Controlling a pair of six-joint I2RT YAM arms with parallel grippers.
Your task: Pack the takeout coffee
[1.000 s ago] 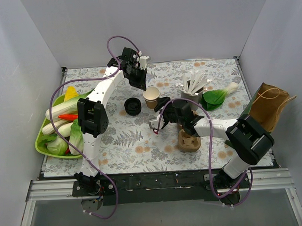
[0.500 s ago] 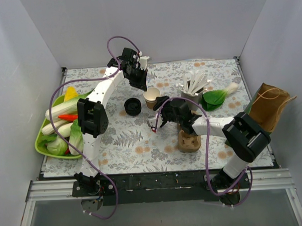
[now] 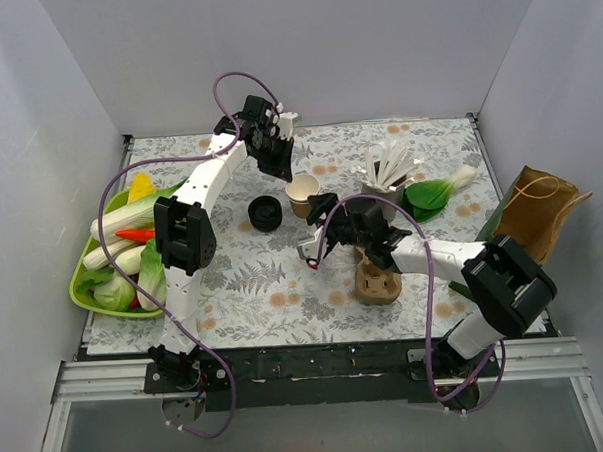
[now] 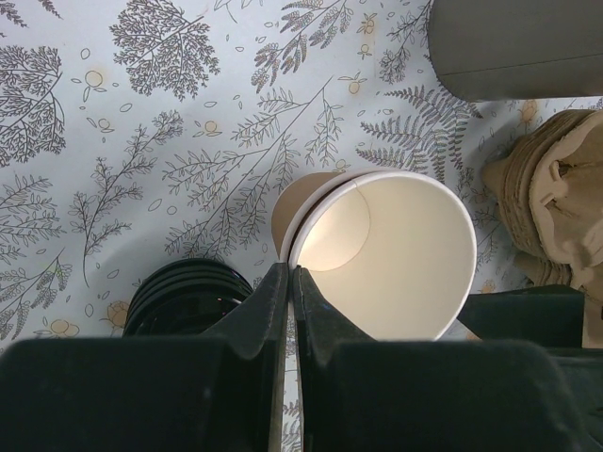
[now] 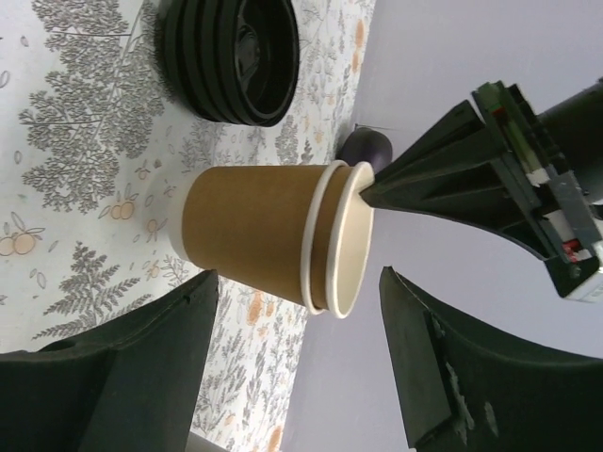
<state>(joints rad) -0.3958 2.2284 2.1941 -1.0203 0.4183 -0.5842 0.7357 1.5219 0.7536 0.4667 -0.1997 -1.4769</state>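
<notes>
Tan paper cup (image 3: 302,193) is held upright just above the patterned table cover (image 3: 244,279), behind centre. Its long axis is vertical, and its mouth is open and points up, white inside. The right wrist view shows 2 rims, 1 cup nested inside another.

Left gripper (image 4: 287,278): fingers closed to a thin slit on the cup's rim, on the side toward the lids. Right gripper (image 5: 294,282): fingers spread wide, either side of the cup and clear of it.

Surroundings:
- Stack of black lids (image 3: 265,213) just left of the cup, apart from it.
- Grey utensil holder (image 3: 380,190) to its right.
- Pulp cup carrier (image 3: 377,285) nearer, under the right arm.
- Brown bag (image 3: 536,211) at the right edge.
- Vegetable tray (image 3: 84,286) at the left edge.

Bare cover lies in front of the lids
</notes>
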